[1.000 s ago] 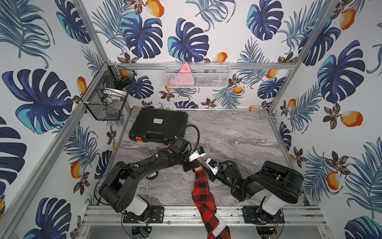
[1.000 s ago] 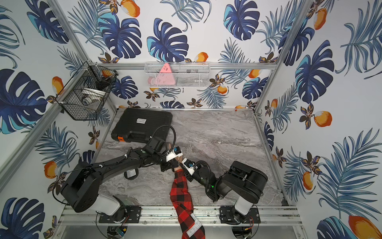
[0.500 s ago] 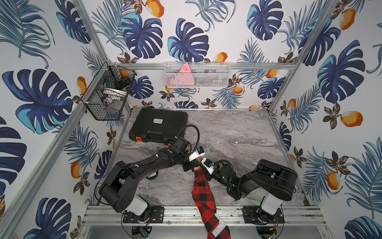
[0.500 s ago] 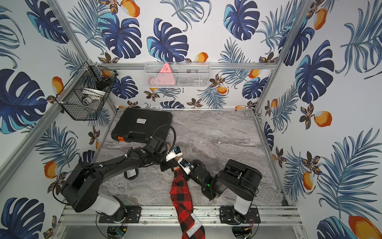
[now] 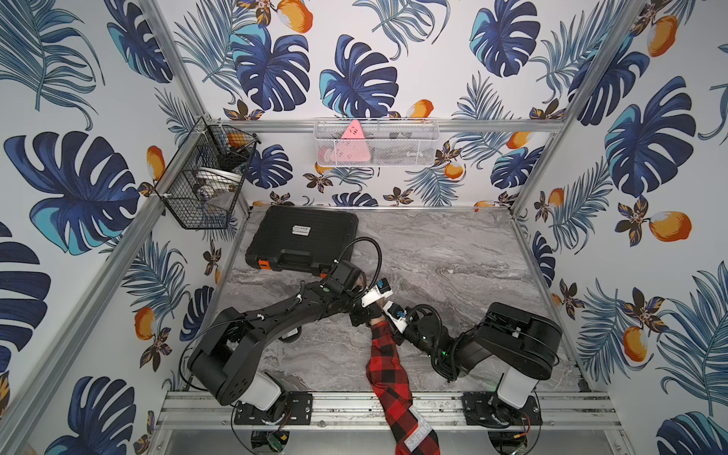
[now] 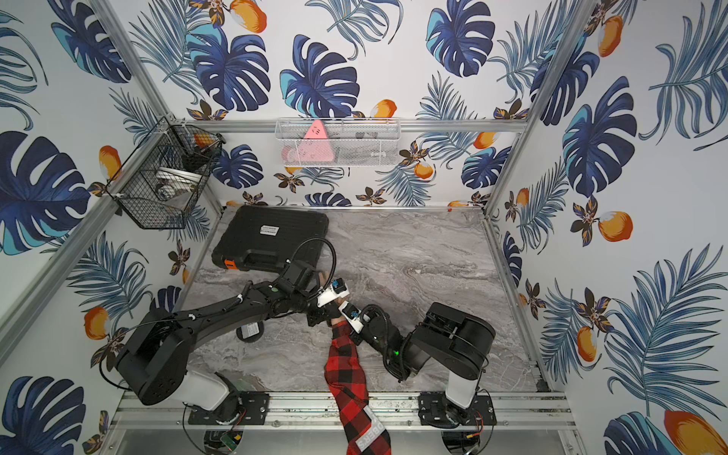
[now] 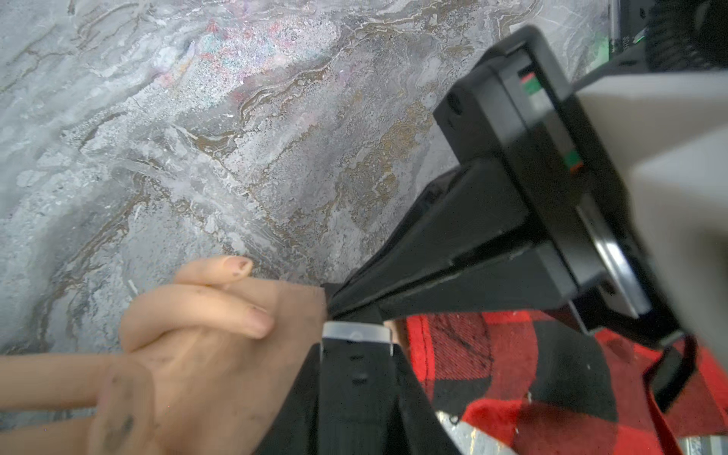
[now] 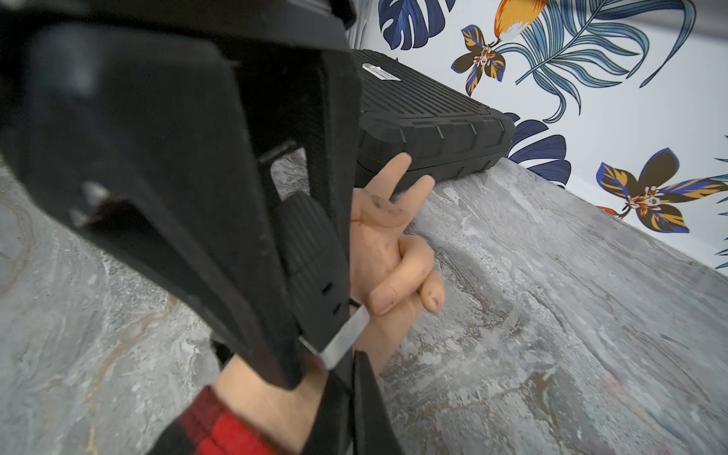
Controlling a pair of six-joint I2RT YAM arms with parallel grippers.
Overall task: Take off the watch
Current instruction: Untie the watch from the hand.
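A mannequin arm in a red-and-black plaid sleeve (image 5: 388, 370) lies on the marble table with its hand (image 8: 386, 256) toward the back. The watch is on its wrist, and only the black strap (image 7: 357, 378) with holes and the pale buckle (image 8: 342, 348) show. My left gripper (image 7: 356, 354) is shut on that strap just behind the buckle. My right gripper (image 8: 356, 378) is shut, its tips against the wrist beside the buckle. I cannot tell whether anything is pinched there. In both top views the two grippers (image 5: 372, 315) (image 6: 331, 313) meet over the wrist and hide the watch case.
A large black tool case (image 5: 301, 240) with orange latches lies at the back left, just beyond the mannequin's fingers. A small round black item (image 6: 249, 331) sits under my left arm. A black wire basket (image 5: 205, 181) hangs on the left wall and a white mesh basket (image 5: 376, 143) on the back wall.
My right gripper has closed and slid a little further in toward the wrist. The left arm and the strap it holds have stayed put.
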